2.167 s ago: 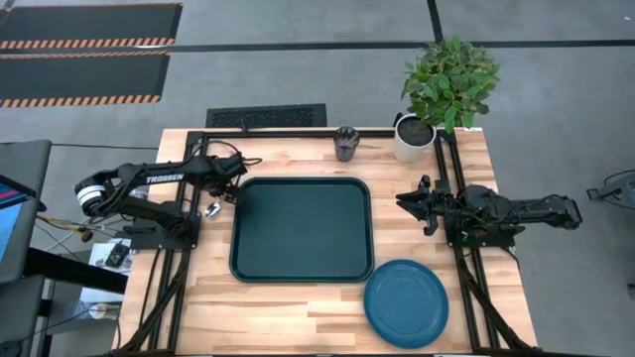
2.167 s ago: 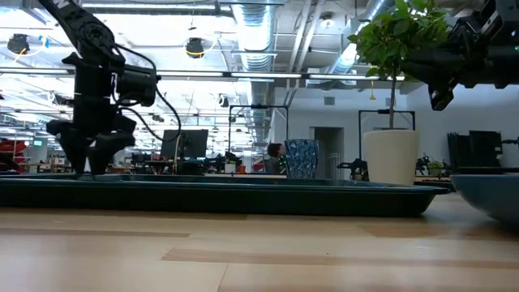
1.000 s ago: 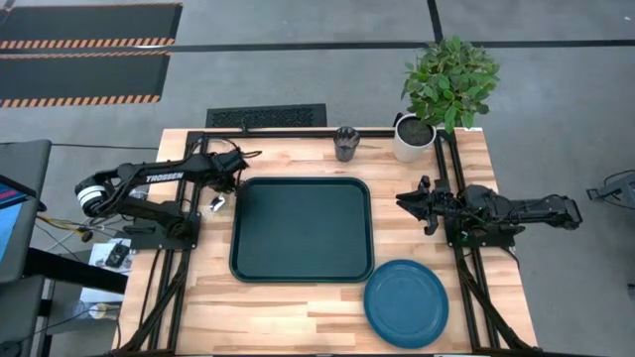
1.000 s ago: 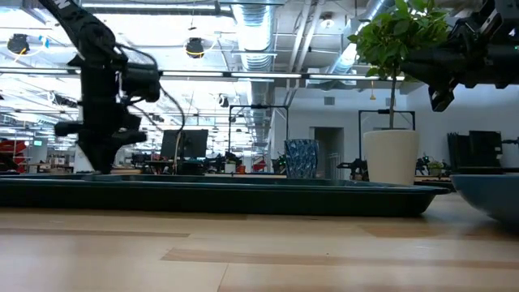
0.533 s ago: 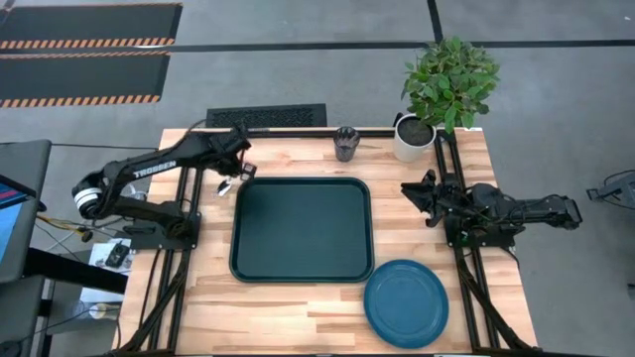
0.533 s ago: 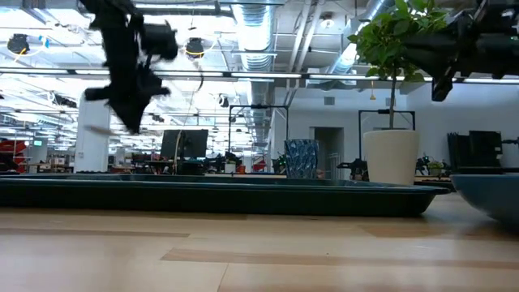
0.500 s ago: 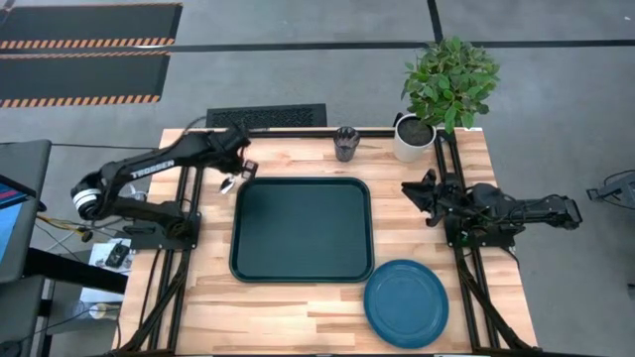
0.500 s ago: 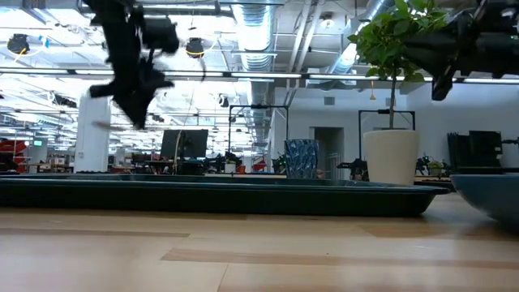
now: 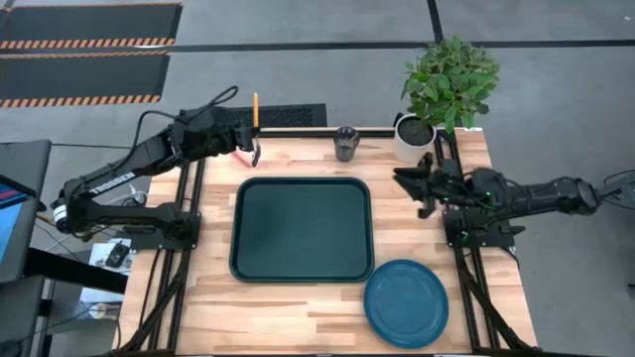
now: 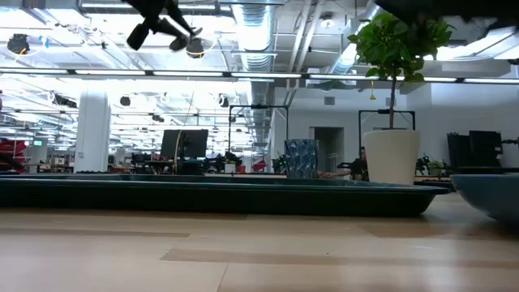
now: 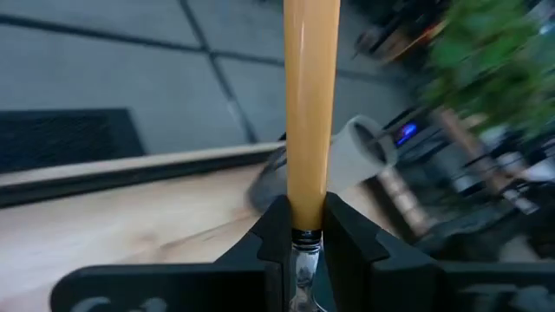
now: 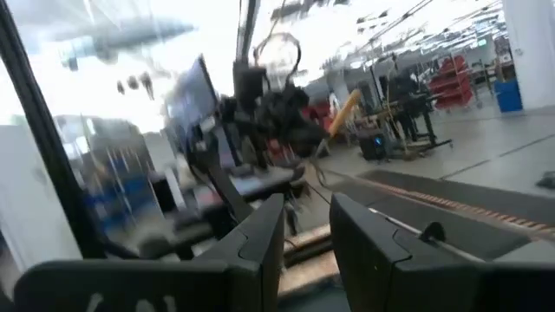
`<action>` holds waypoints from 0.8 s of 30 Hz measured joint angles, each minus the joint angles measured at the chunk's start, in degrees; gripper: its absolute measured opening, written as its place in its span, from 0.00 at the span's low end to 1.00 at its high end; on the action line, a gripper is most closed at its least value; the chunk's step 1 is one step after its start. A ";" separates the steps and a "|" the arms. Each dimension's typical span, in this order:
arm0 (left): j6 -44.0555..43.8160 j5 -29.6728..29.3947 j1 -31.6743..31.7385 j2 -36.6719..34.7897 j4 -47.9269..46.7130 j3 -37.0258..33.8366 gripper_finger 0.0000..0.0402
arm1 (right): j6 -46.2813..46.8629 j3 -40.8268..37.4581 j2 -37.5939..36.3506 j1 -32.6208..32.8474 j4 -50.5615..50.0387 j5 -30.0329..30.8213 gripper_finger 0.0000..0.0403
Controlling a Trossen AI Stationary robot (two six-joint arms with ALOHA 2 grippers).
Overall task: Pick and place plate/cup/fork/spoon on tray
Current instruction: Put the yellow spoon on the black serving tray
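Observation:
My left gripper [image 9: 254,141] is raised over the table's far left corner, shut on the spoon. Its orange-yellow handle [image 9: 255,109] sticks out beyond the fingertips toward the far edge, and its bowl shows on the near side. A pink-red streak [image 9: 241,156] beside that gripper seems to be the fork's handle. The dark green tray [image 9: 302,228] lies mid-table. The blue plate [image 9: 405,302] lies flat at the near right. The dark cup [image 9: 345,142] stands at the far edge. My right gripper [image 9: 405,180] hovers open and empty right of the tray. My left gripper pinches the spoon between its two fingers where the orange handle meets the silver neck [image 11: 303,236]. The handle [image 11: 310,95] runs straight out past the fingertips. The spoon is lifted clear of the table.
A white pot with a green plant [image 9: 414,139] stands at the far right corner, close to my right gripper. Black frame rails run along both sides and the far edge of the table. In the low view the tray's wall [image 10: 219,196] spans the table, and the cup [image 10: 301,158] stands behind it.
My left gripper has risen well above the table and gone toward the far edge with the spoon, turning so that the handle points away. My right gripper has gone up and a little toward the far edge.

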 joint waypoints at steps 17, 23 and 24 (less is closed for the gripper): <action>-3.53 -26.46 -19.35 3.91 12.84 -0.04 0.08 | -21.16 38.93 52.75 4.12 0.09 17.49 0.31; -3.01 -27.62 -22.69 6.21 16.38 -0.04 0.09 | -20.52 46.39 60.57 4.10 1.00 19.50 0.35; -2.90 -28.11 -23.16 6.68 17.62 -0.04 0.09 | -20.18 47.23 61.28 4.10 1.08 19.41 0.35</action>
